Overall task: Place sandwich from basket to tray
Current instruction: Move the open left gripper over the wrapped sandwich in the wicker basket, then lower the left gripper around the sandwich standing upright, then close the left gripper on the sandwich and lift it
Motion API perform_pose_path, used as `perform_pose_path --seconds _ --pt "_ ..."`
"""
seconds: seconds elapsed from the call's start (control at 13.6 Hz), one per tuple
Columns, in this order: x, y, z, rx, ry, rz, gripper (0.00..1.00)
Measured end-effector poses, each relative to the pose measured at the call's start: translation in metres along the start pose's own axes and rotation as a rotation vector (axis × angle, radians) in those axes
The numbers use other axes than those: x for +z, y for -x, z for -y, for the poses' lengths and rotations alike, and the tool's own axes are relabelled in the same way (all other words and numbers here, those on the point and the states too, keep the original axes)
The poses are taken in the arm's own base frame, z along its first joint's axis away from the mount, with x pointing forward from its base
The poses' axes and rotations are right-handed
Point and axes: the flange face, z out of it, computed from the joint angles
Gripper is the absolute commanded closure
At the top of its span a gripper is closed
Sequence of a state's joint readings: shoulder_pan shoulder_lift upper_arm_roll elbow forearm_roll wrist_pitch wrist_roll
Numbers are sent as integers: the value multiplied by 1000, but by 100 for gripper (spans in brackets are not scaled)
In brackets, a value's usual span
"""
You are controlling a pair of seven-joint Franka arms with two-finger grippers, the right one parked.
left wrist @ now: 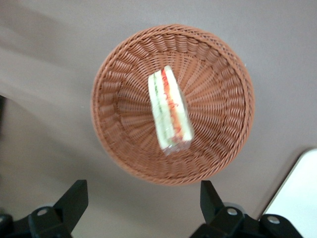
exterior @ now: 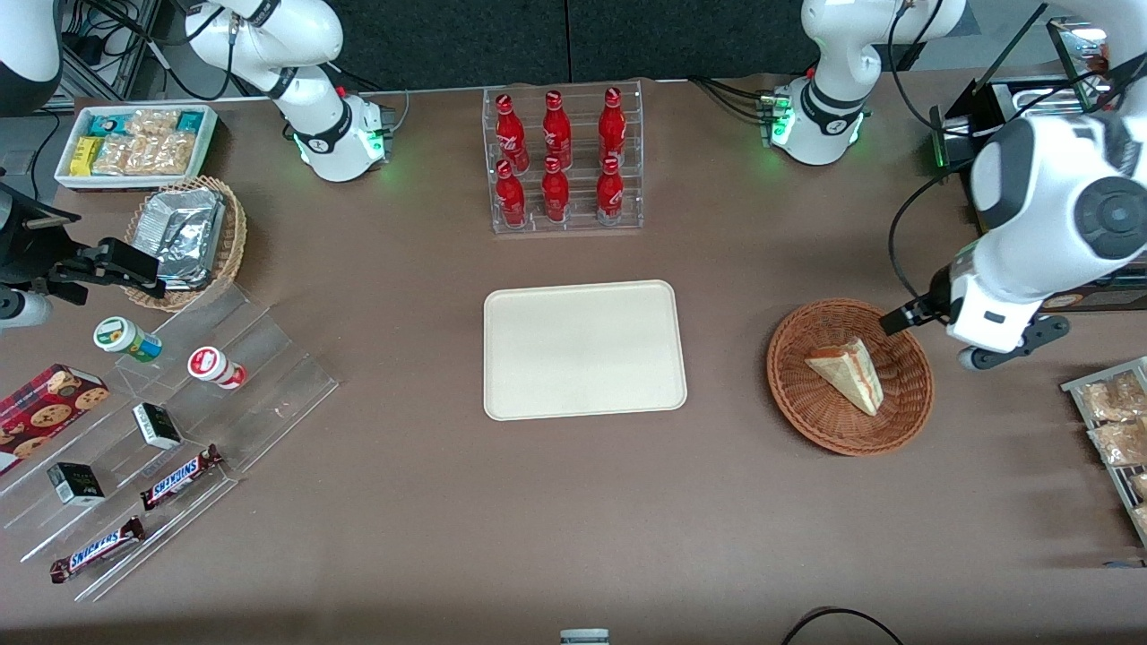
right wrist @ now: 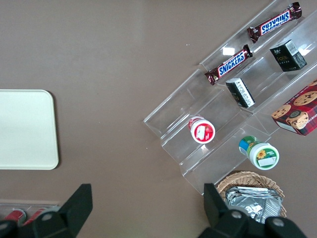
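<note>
Nearest the front camera, on the clear stepped display (exterior: 170, 430) toward the parked arm's end of the counter (exterior: 448, 520), lie two bars reading SNICKERS (exterior: 179, 477). Farther from the camera sits the tray (exterior: 584, 349), bare, with nothing between it and the basket (exterior: 849, 376) beside it. Inside the basket lies the sandwich (exterior: 849, 371), its long axis slanting, narrow tip toward the front camera. Above the basket's rim hovers the hand (left wrist: 143, 201), fingers spread wide, holding nothing. Farthest stand red bottles (exterior: 560, 157) in a clear rack.
</note>
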State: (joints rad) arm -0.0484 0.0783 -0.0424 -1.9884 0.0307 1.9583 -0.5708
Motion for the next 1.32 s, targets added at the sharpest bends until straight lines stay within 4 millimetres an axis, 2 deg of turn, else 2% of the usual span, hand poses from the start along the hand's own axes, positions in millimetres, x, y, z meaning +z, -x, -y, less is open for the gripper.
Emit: perform_pose_path --seconds 0.22,0.37,0.73,0.95,1.17,1.25,1.32 --pt "46 8 -20 -128 39 -46 0" --pt "73 14 -29 -152 50 -55 0" --pt "118 19 -23 -144 4 -39 0" --pt "136 17 -21 -166 -8 -42 0" --pt "144 14 -23 -183 4 -52 0" --pt "148 13 -24 -192 10 -57 2" --pt "153 12 -25 -197 17 -62 13"
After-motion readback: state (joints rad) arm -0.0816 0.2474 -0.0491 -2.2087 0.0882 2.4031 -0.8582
